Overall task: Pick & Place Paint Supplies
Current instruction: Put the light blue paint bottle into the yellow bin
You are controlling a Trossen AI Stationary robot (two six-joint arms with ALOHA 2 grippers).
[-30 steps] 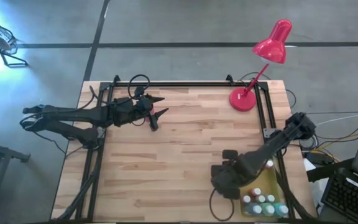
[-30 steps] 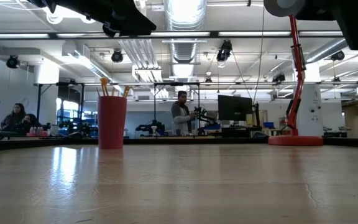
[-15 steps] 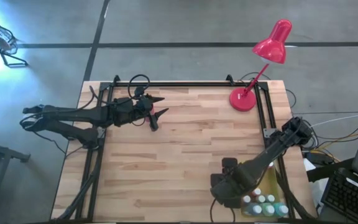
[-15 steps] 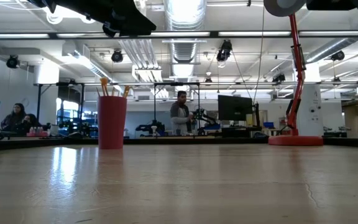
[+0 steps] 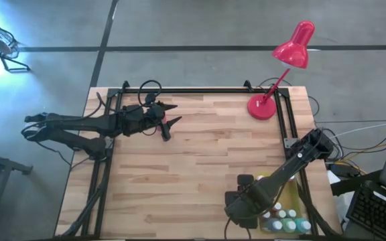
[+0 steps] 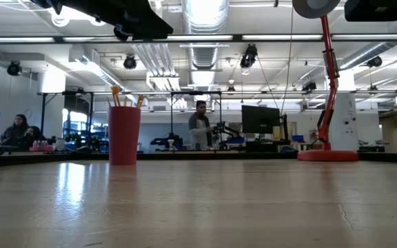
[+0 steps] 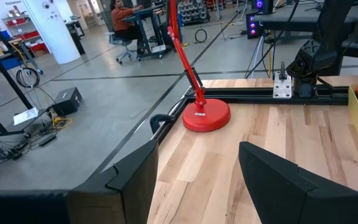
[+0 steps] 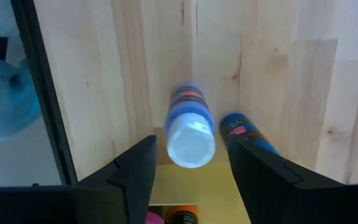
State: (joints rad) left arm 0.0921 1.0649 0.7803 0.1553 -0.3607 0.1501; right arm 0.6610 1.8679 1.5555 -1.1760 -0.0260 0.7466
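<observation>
The right gripper point(image 8: 188, 168) hangs over the table's point(image 5: 200, 161) near right corner, fingers spread and holding nothing, with a white-capped blue paint bottle point(image 8: 190, 127) standing between them and a second blue bottle point(image 8: 244, 132) just beside it. More white-capped bottles point(image 5: 287, 215) sit in the yellow tray point(image 5: 288, 197) at that corner. The left gripper point(image 5: 173, 115) waits near the far left corner, fingers apart and empty.
</observation>
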